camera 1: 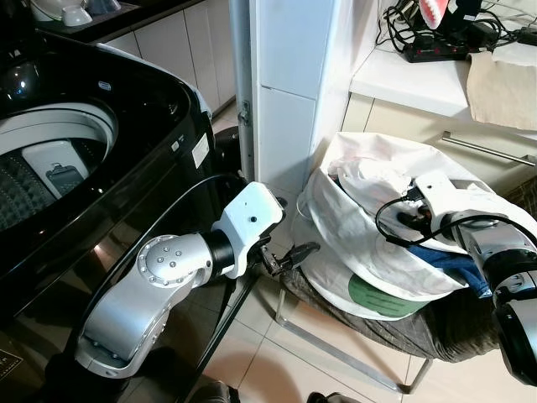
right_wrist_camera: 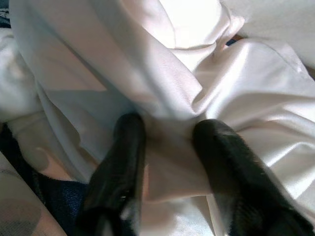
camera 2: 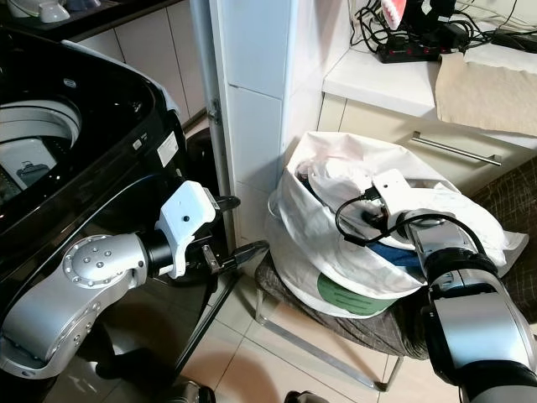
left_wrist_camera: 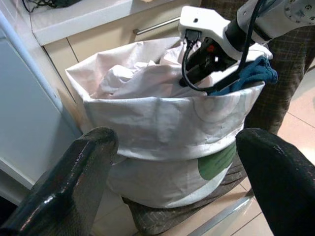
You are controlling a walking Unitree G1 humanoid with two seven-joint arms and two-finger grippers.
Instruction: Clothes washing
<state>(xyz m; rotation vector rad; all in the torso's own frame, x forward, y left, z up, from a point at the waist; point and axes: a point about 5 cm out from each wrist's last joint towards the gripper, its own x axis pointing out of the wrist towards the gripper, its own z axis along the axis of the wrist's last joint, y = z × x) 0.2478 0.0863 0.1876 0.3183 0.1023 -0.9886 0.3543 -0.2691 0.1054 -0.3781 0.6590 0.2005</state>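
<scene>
Right pincer (right_wrist_camera: 167,142) down inside the white laundry bag (camera 1: 369,269), black fingers (right_wrist_camera: 125,147) parted and pressed into a fold of white cloth (right_wrist_camera: 187,64), a ridge of that fabric bunched between them, not yet clamped. Cloth heaped in soft creases, no clear long axis, folds running off diagonally in the right wrist view. Dark blue garment (camera 1: 445,260) lying beside the right wrist, at the bag's rim on the robot's right side.

Bag standing upright, mouth open and facing up, tilted a little toward the camera, green round mark (camera 1: 382,295) low on its front. Seated on a brown checked stool (camera 2: 352,323) with a metal frame, on the tiled floor (camera 1: 277,353), just beside the white pillar (camera 1: 285,92).

Left pincer (camera 1: 289,254) held low between the washing machine (camera 1: 126,134) and the bag, pointing at the bag, fingers (left_wrist_camera: 83,172) spread wide with nothing between them, close to the bag's side but apart from it.

Washer black, top-loading, lid up, drum (camera 1: 50,159) showing on the robot's left. Behind the bag, a white surface (camera 1: 403,80) carrying a power strip with tangled cables (camera 1: 436,38) and a beige towel (camera 1: 502,88) draped over its edge.
</scene>
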